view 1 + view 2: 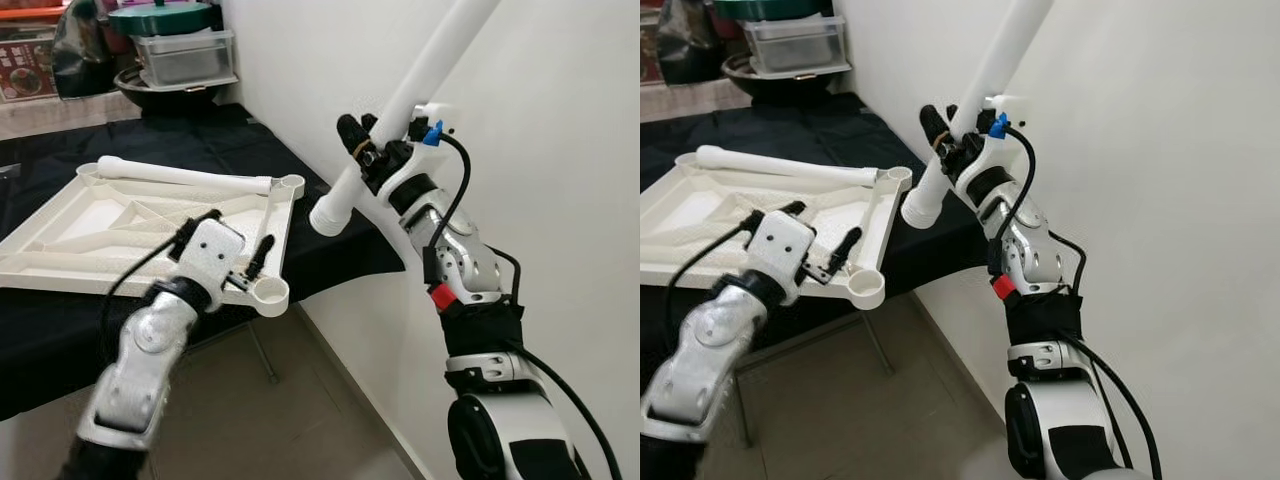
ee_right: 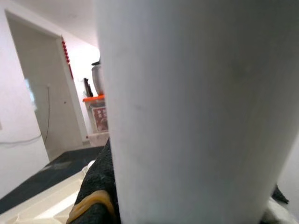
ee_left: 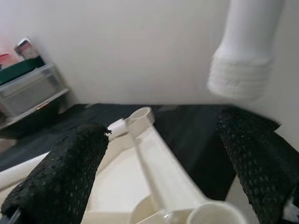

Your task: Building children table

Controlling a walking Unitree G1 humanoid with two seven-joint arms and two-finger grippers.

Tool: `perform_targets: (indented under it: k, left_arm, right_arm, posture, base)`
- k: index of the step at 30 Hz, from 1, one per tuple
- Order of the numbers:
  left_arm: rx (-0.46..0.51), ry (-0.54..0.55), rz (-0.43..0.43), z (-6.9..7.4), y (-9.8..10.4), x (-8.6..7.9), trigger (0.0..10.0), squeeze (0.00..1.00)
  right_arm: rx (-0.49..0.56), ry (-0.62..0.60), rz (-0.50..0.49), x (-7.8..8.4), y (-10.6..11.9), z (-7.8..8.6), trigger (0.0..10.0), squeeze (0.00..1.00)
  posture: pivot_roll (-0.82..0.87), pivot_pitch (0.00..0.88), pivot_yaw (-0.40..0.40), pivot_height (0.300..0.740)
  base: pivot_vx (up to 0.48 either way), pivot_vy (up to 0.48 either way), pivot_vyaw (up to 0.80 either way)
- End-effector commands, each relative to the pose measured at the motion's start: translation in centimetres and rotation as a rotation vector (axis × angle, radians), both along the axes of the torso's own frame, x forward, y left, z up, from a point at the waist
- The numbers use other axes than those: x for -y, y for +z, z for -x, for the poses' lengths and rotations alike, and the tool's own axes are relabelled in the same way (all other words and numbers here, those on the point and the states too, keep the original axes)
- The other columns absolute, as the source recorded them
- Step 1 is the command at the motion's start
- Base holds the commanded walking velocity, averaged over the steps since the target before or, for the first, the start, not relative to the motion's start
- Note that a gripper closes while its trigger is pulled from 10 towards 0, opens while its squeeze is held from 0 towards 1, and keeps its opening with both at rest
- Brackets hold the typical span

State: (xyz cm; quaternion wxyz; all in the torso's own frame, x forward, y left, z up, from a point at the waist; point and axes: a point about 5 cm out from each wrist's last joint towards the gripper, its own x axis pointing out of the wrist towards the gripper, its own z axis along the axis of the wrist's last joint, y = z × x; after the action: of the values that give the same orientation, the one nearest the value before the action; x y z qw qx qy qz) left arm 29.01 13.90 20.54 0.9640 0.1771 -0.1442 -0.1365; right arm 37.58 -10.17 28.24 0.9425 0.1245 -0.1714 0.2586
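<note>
Left eye view: the right gripper holds a white table leg, its black fingers pinched around the tube a little above the tube's lower end. The leg's long axis runs diagonally, lower end aimed down toward the table edge, upper end rising out of frame toward the robot's right. It hangs in the air beside the white wall, apart from the tabletop. The upturned white tabletop lies flat on a black-covered table, ribbed underside up, with a round socket at each visible corner. A second leg lies along its far edge, long axis roughly crosswise. The left gripper sits at the near corner socket, fingers spread, closed on nothing.

Right eye view: a clear plastic bin stands in a dark bowl at the far end of the table; the bin's contents cannot be told.

Left wrist view: both black fingers stand well apart, with the tabletop's edge rail running between them to the far corner socket. The held leg's lower end hangs blurred above, touching neither finger.

Right wrist view: the leg's white tube lies across the lens, lying against a black finger with a yellow band.
</note>
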Motion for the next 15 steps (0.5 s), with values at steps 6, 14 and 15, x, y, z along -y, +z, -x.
perform_targets:
  k: [6, 14, 15]
  left_arm:
    - [-0.005, -0.033, 0.114, 1.8, -0.5, 1.9, 10.0, 0.0]
    - [-0.014, -0.01, 0.201, 2.1, -0.3, 2.3, 10.0, 0.0]
    - [-0.012, -0.004, 0.209, 2.1, -0.2, 2.2, 10.0, 0.0]
  right_arm:
    - [0.022, -0.072, 0.079, 0.2, -1.1, 0.1, 10.0, 0.0]
    - [0.043, -0.137, 0.063, 0.7, -1.0, -0.2, 10.0, 0.0]
    - [0.054, -0.149, 0.073, 0.8, -0.9, -0.2, 10.0, 0.0]
  posture:
    - [0.09, 0.021, -0.054, 0.74]
    - [0.09, 0.022, -0.054, 0.74]
    - [0.09, 0.022, -0.055, 0.74]
  base:
    - [0.0, 0.0, 0.13]
    - [0.0, 0.0, 0.8]
    - [0.0, 0.0, 0.8]
